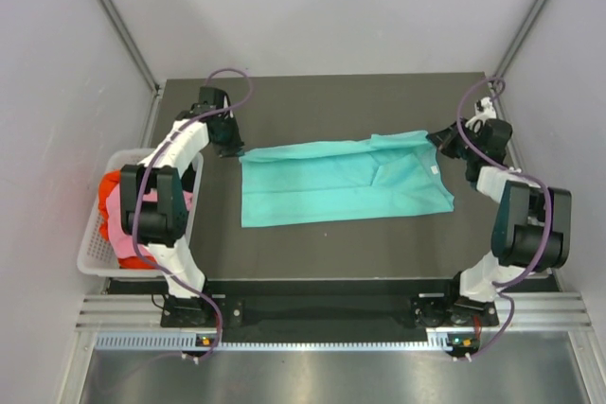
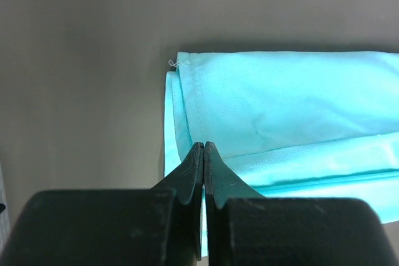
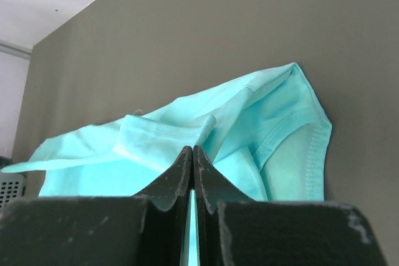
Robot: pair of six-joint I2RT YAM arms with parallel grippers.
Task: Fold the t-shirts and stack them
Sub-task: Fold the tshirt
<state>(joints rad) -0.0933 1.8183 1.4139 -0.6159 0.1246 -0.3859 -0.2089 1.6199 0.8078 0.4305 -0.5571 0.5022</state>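
Note:
A teal t-shirt (image 1: 341, 177) lies folded lengthwise across the middle of the dark table. My left gripper (image 1: 235, 149) is at its far left corner, jaws shut, and in the left wrist view the hem (image 2: 199, 98) runs straight into the closed fingertips (image 2: 198, 154). My right gripper (image 1: 439, 139) is at the far right corner by the sleeve, shut on a pinched fold of cloth (image 3: 209, 126). A red-orange shirt (image 1: 112, 186) and a pink shirt (image 1: 123, 238) are bunched in the basket. Some black cloth shows there too.
The white lattice basket (image 1: 90, 257) stands at the table's left edge beside the left arm. The dark table (image 1: 331, 106) ends in grey walls at the back and sides. The arm bases sit on a rail at the near edge.

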